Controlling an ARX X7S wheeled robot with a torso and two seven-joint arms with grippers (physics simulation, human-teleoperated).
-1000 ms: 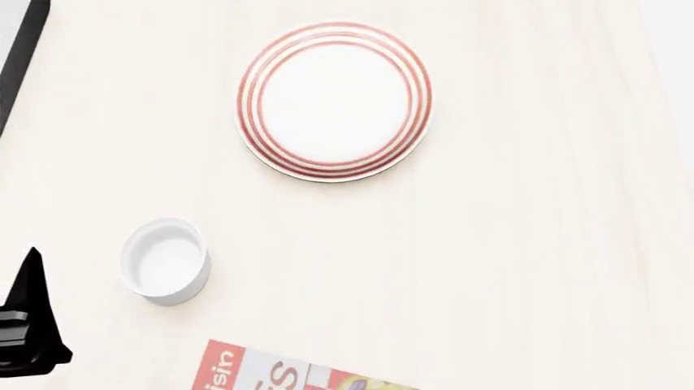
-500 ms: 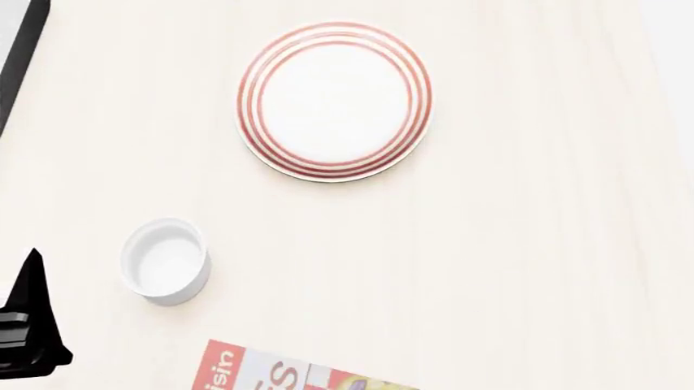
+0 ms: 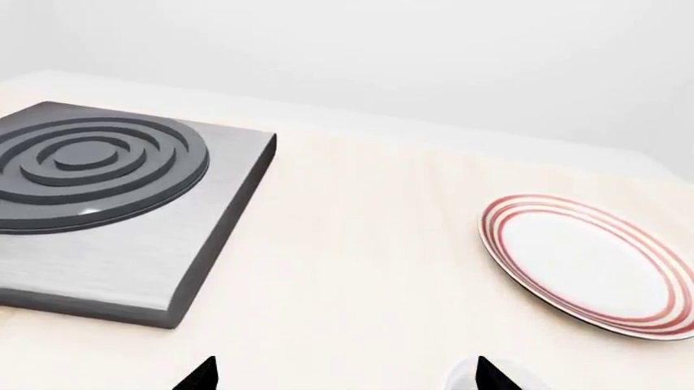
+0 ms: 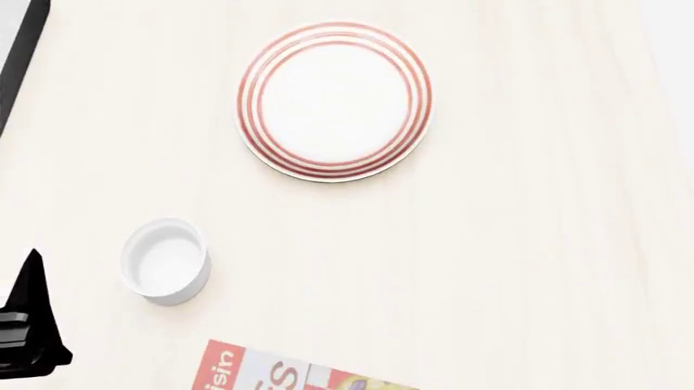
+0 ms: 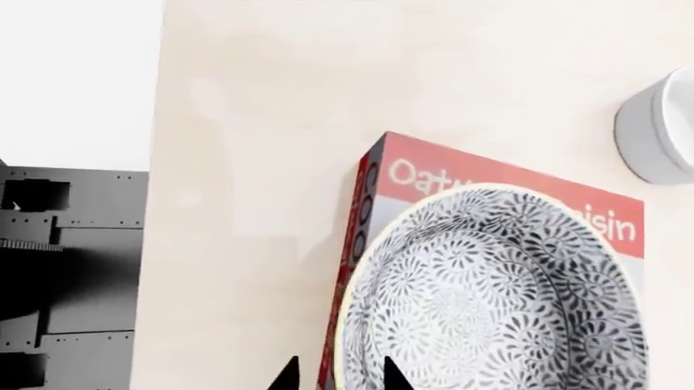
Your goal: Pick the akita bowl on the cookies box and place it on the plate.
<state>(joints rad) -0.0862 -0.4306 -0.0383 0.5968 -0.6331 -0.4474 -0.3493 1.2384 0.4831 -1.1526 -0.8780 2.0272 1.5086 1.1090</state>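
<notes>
Nothing moved, white cup point(image 4: 165, 261) between plate point(image 4: 334, 101) and cookies box point(image 4: 284, 374)

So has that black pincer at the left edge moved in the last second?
No. In the head view the left pincer sits at the same spot beside the white cup, which has not shifted either.

Plate point(image 4: 334, 101) toward far edge of the table point(image 4: 521, 268); white cup point(image 4: 165, 262) nearer, toward the left edge, well apart from plate. Cookies box point(image 4: 284, 372) at near edge, just beside cup. Akita bowl point(image 5: 499, 301) on box. Burner block point(image 3: 109, 203) at far-left corner.
</notes>
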